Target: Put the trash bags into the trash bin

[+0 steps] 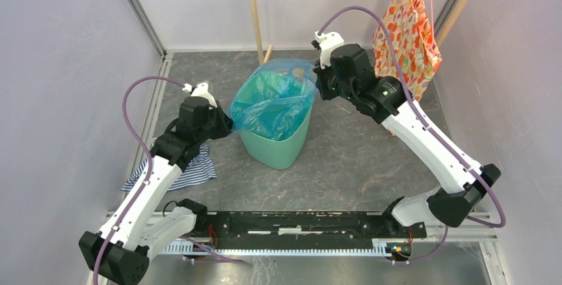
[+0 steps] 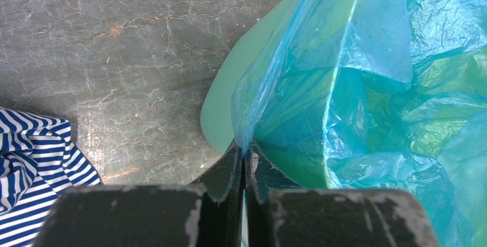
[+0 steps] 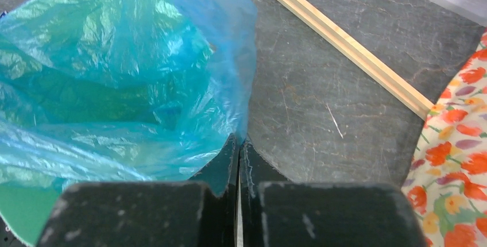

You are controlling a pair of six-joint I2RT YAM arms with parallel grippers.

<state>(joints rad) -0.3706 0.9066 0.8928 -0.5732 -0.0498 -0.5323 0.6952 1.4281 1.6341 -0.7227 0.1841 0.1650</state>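
Note:
The light-blue translucent trash bag (image 1: 275, 96) is spread open over and inside the mint-green trash bin (image 1: 278, 147) in the middle of the table. My left gripper (image 1: 228, 122) is shut on the bag's left edge, at the bin's left rim; the left wrist view shows the pinched bag (image 2: 321, 86) and the bin (image 2: 221, 109) at my left gripper (image 2: 245, 150). My right gripper (image 1: 318, 79) is shut on the bag's far right edge; the right wrist view shows the bag (image 3: 115, 74) held at my right gripper (image 3: 239, 141), with a corner of the bin (image 3: 17, 215) below.
A blue-and-white striped cloth (image 1: 192, 172) lies on the table under my left arm. An orange floral fabric (image 1: 407, 26) hangs at the back right behind my right arm. A wooden stick (image 1: 254, 13) leans at the back, just behind the bin.

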